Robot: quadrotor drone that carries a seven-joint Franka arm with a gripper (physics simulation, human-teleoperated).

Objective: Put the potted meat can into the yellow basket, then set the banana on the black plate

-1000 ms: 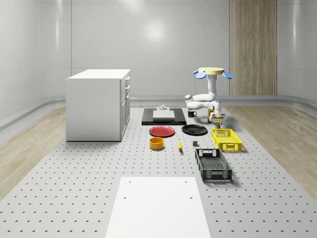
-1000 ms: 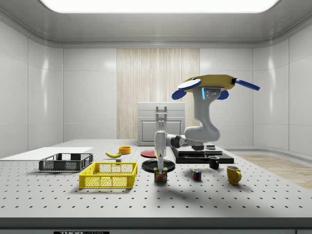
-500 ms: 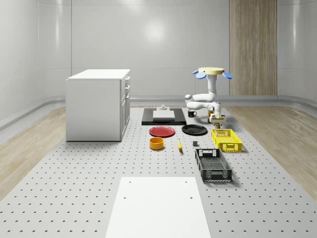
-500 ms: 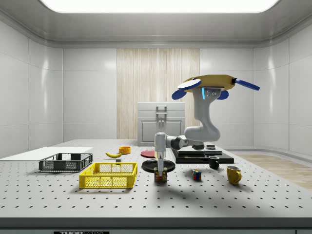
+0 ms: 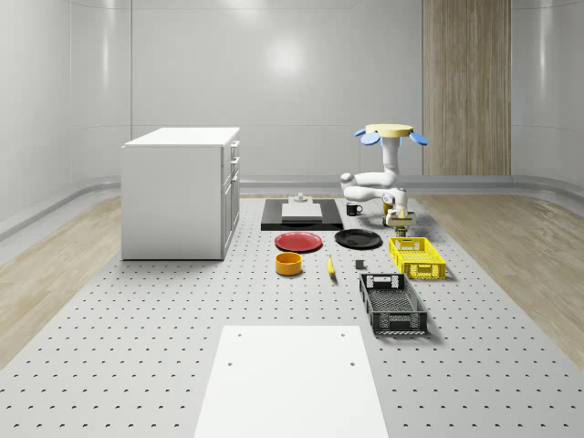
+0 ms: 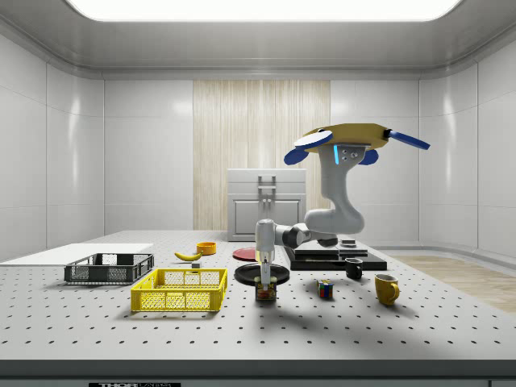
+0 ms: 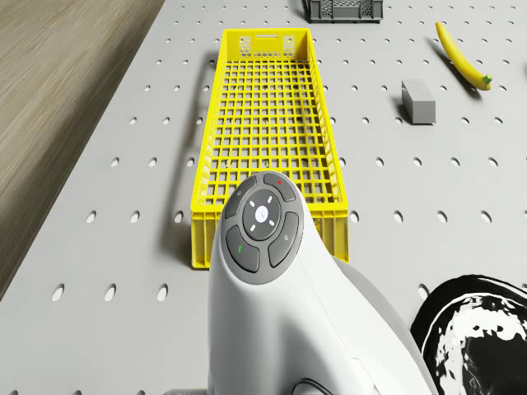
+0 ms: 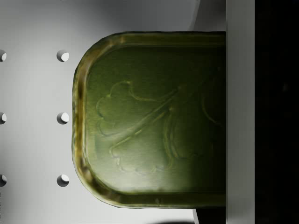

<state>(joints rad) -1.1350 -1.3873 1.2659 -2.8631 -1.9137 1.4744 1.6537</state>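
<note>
The potted meat can [image 6: 265, 293] stands on the perforated table [image 6: 322, 322], just beside one end of the yellow basket [image 6: 179, 290], outside it. The gripper [image 6: 264, 281] points straight down onto the can's top, and from the wrist view the can's green lid [image 8: 149, 121] sits right against one finger [image 8: 240, 112]; I cannot tell whether the claw has clamped it. The drone [image 6: 348, 135] hovers above, beyond the basket's end. To one side of the basket lie the black plate [image 5: 358, 239] and the banana [image 5: 330, 265], the banana well apart from the plate.
</note>
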